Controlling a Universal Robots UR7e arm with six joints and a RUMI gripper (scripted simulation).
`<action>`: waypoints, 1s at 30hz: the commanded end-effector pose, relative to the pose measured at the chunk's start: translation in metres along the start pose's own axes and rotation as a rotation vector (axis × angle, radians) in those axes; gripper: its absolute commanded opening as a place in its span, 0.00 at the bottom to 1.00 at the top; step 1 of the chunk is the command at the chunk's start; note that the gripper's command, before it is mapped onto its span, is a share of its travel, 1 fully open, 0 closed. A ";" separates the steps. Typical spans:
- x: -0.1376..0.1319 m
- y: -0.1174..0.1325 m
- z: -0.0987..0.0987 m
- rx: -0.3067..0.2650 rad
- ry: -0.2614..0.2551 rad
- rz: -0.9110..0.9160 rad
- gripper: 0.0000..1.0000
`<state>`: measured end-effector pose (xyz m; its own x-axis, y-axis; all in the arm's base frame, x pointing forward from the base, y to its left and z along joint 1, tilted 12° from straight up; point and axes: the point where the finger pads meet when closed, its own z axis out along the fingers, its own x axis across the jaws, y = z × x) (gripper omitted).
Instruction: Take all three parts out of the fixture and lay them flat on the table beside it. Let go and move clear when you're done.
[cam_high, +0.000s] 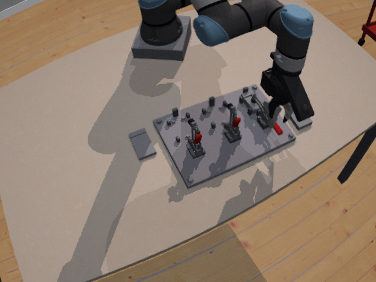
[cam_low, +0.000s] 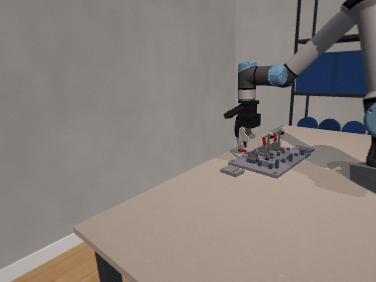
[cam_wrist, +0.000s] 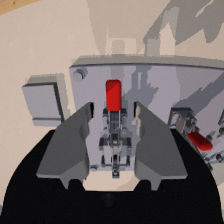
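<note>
The grey fixture plate (cam_high: 210, 165) (cam_low: 240, 162) (cam_wrist: 85, 90) carries three toggle clamps. The right clamp's red handle (cam_high: 278, 128) (cam_low: 242, 150) (cam_wrist: 114, 95) lies low, pointing outward over the plate. The middle clamp's red handle (cam_high: 236, 122) (cam_wrist: 200, 141) and the left clamp's red handle (cam_high: 198, 139) stand raised. My gripper (cam_high: 279, 118) (cam_low: 242, 146) (cam_wrist: 113, 103) is open, its fingers parted on either side of the right clamp, touching nothing that I can see. Flat grey pieces lie on the table: one (cam_high: 301, 120) (cam_low: 232, 171) (cam_wrist: 43, 100) right of the fixture, one (cam_high: 142, 144) left of it. Whether a part sits under the right clamp is unclear.
Several short pins and posts, such as a dark post (cam_high: 212, 101), stand on the fixture plate along its rear half. The robot base (cam_high: 160, 51) is at the back of the table. The table's front edge runs close past the fixture's near right corner.
</note>
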<state>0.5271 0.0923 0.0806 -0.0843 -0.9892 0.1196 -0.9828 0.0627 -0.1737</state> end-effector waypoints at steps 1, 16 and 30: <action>0.000 0.000 -0.001 0.001 0.000 0.000 0.28; 0.000 -0.001 0.009 0.001 0.000 0.000 0.28; 0.000 -0.001 0.027 0.001 0.000 0.000 0.28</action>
<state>0.5311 0.0893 0.0582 -0.0844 -0.9892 0.1196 -0.9828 0.0628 -0.1734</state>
